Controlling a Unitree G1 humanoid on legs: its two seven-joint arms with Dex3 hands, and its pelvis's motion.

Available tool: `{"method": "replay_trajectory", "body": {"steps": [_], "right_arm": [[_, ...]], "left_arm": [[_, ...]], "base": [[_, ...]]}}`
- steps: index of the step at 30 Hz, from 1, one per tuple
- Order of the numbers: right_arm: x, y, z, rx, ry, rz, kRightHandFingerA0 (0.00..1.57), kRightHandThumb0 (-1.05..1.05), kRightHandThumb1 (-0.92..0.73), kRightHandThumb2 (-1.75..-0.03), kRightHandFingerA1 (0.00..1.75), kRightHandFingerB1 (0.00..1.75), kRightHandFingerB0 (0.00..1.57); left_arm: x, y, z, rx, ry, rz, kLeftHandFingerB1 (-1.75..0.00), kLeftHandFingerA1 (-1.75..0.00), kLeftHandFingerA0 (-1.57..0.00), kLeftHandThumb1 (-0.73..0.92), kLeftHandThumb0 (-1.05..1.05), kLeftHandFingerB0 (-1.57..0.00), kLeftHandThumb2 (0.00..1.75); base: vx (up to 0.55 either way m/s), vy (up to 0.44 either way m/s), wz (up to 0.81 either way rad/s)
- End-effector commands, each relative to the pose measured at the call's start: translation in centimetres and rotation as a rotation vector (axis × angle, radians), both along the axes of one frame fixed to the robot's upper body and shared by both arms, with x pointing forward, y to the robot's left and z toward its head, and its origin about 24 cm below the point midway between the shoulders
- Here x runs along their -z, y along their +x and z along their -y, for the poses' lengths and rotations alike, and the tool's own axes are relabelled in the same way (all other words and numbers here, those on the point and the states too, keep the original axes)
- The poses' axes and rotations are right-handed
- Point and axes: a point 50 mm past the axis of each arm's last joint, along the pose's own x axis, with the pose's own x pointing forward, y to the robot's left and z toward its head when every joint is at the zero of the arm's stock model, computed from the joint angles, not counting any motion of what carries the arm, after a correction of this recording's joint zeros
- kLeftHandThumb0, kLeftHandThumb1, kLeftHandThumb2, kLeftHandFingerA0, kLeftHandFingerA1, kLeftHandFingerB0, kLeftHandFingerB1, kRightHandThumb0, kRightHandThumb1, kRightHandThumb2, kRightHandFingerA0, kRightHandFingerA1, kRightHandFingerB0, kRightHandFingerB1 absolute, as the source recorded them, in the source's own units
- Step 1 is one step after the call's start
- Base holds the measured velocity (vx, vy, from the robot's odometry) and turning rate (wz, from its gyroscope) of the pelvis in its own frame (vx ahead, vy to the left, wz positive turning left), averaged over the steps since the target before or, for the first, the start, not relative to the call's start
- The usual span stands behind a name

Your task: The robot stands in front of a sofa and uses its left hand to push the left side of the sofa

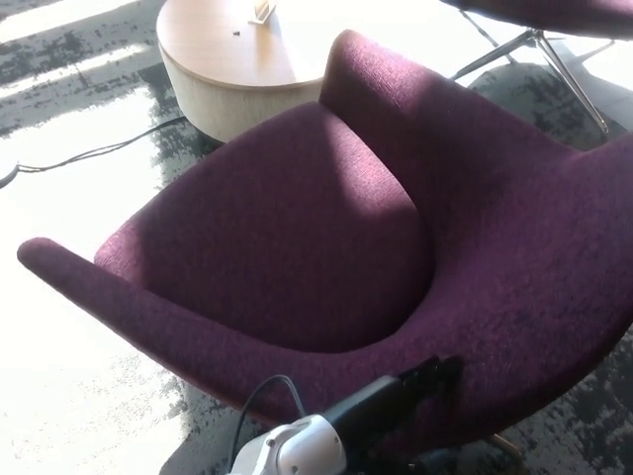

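We find the purple sofa (326, 247) filling centre frame, and a hand (430, 374) at five o'clock against its front edge, finger spread indiscernible, so we advise a flat, steady push, avoiding the round wooden table (227, 69) at eleven.

Floor left of sofa (297, 247) open; round table (227, 59) blocks behind.

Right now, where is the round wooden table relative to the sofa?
In the head view the round wooden table sits at the top left, just behind the purple sofa, close to its far armrest, with a black cable on the floor beside it.
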Motion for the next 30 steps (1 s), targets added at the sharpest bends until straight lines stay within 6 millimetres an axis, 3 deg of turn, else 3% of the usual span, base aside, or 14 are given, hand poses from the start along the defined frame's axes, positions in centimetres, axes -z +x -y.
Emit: {"method": "replay_trajectory", "body": {"steps": [1, 7, 8, 9, 11, 12, 18, 19, 21, 22, 25, 26, 27, 30], "right_arm": [[0.4, -0.8, 0.4, 0.026, 0.056, -0.022, 0.65, -0.66, -0.77, -0.65, 0.42, 0.34, 0.43], [0.7, -1.4, 0.2, 0.023, 0.047, -0.034, 0.57, -0.74, -0.62, -0.72, 0.43, 0.40, 0.46], [0.7, -1.4, 0.2, 0.035, 0.054, -0.038, 0.58, -0.76, -0.62, -0.73, 0.44, 0.41, 0.48], [0.7, -1.4, 0.2, 0.037, 0.054, -0.037, 0.59, -0.78, -0.61, -0.75, 0.45, 0.41, 0.47], [0.7, -1.3, 0.3, 0.042, 0.065, -0.034, 0.58, -0.75, -0.61, -0.74, 0.45, 0.41, 0.47], [0.6, -1.1, 0.4, 0.033, 0.058, -0.028, 0.61, -0.67, -0.74, -0.63, 0.40, 0.36, 0.51], [0.6, -1.2, 0.5, 0.046, 0.065, -0.032, 0.62, -0.68, -0.72, -0.63, 0.41, 0.36, 0.52], [0.7, -1.2, 0.5, 0.053, 0.071, -0.035, 0.55, -0.68, -0.58, -0.95, 0.55, 0.50, 0.44], [0.7, -1.3, 0.4, 0.048, 0.064, -0.033, 0.55, -0.69, -0.60, -0.96, 0.55, 0.49, 0.42], [0.7, -1.3, 0.4, 0.050, 0.067, -0.033, 0.63, -0.65, -0.72, -0.63, 0.41, 0.36, 0.52], [0.5, -0.8, 0.3, 0.054, 0.069, -0.028, 0.56, -0.69, -0.60, -0.96, 0.55, 0.50, 0.43], [0.6, -0.9, 0.3, 0.063, 0.078, -0.032, 0.63, -0.65, -0.71, -0.63, 0.41, 0.36, 0.51], [0.7, -1.2, 0.3, 0.067, 0.083, -0.037, 0.64, -0.64, -0.71, -0.63, 0.42, 0.36, 0.52], [0.7, -1.4, 0.2, 0.074, 0.088, -0.038, 0.65, -0.64, -0.71, -0.62, 0.43, 0.36, 0.53]], "left_arm": [[1.0, -1.4, -1.0, 0.067, -0.053, -0.093, -0.33, -0.31, -0.09, 0.85, -0.85, -0.12, 0.89], [1.4, -0.9, -3.9, -0.033, -0.081, -0.140, -0.29, -0.33, -0.16, 0.92, -0.83, -0.13, 0.75], [1.3, -0.8, -4.3, -0.042, -0.052, -0.141, -0.38, -0.46, -0.13, 0.79, -0.84, -0.04, 1.16], [1.2, -0.7, -4.4, -0.048, -0.051, -0.140, -0.28, -0.33, -0.18, 0.92, -0.89, -0.12, 0.75], [1.0, -0.6, -4.9, -0.070, -0.055, -0.139, -0.28, -0.33, -0.18, 0.92, -0.87, -0.12, 0.74], [0.7, -0.5, -5.4, -0.082, -0.053, -0.145, -0.36, -0.41, -0.04, 0.80, -0.88, -0.06, 1.16], [0.1, -0.6, -7.6, -0.085, -0.051, -0.123, -0.29, -0.26, -0.06, 0.92, -0.84, -0.16, 0.77], [0.1, -0.6, -8.2, -0.108, -0.062, -0.142, -0.35, -0.36, -0.02, 0.80, -0.89, -0.15, 1.13], [0.1, -0.6, -9.1, -0.081, 0.000, -0.106, -0.33, -0.31, -0.01, 0.82, -0.84, -0.13, 1.16], [0.0, -0.6, -9.8, -0.090, 0.018, -0.098, -0.26, -0.27, -0.08, 0.91, -0.85, -0.14, 0.77], [-0.1, -0.2, -11.2, -0.101, 0.053, -0.083, -0.25, -0.29, -0.09, 0.91, -0.83, -0.12, 0.77], [0.0, -0.2, -11.7, -0.108, 0.058, -0.088, -0.25, -0.30, -0.09, 0.92, -0.86, -0.14, 0.77], [0.2, -0.4, -12.2, -0.122, 0.061, -0.096, -0.37, -0.41, -0.02, 0.78, -0.80, -0.14, 1.14], [0.5, -0.3, -13.6, -0.154, 0.066, -0.103, -0.36, -0.40, 0.00, 0.84, -0.90, -0.15, 1.17]], "base": [[0.00, 0.000, 0.00], [0.00, 0.000, 0.00], [0.00, 0.000, 0.00], [0.00, 0.000, 0.00], [0.00, 0.000, 0.00], [0.00, 0.000, 0.00], [0.00, 0.000, 0.00], [0.00, 0.000, 0.00], [0.00, 0.000, 0.00], [0.00, 0.000, 0.00], [0.00, 0.000, 0.00], [0.00, 0.000, 0.00], [0.00, 0.000, 0.00], [0.00, 0.000, 0.00]]}}
